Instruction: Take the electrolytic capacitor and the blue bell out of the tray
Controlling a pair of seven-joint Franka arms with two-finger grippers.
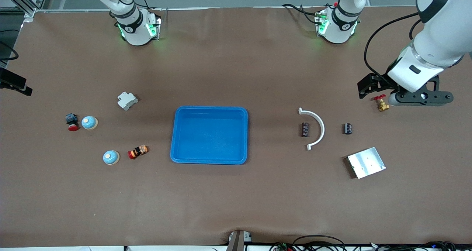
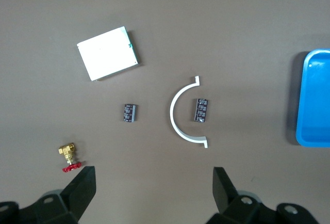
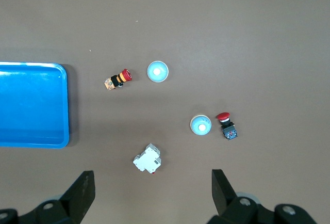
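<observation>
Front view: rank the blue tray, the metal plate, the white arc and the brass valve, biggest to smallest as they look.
1. blue tray
2. metal plate
3. white arc: spans about as far as the plate, but thin, so that order is unsure
4. brass valve
All lie on the table, so nearness hardly skews this.

Even, bright overhead light fills all three views. Shadows are soft and short, hugging the blue tray (image 1: 209, 135) and the small parts. The metal plate (image 2: 107, 53) glares almost white in the left wrist view. Green lamps glow at both arm bases. Focus is sharp throughout, with no visible edge distortion.
</observation>
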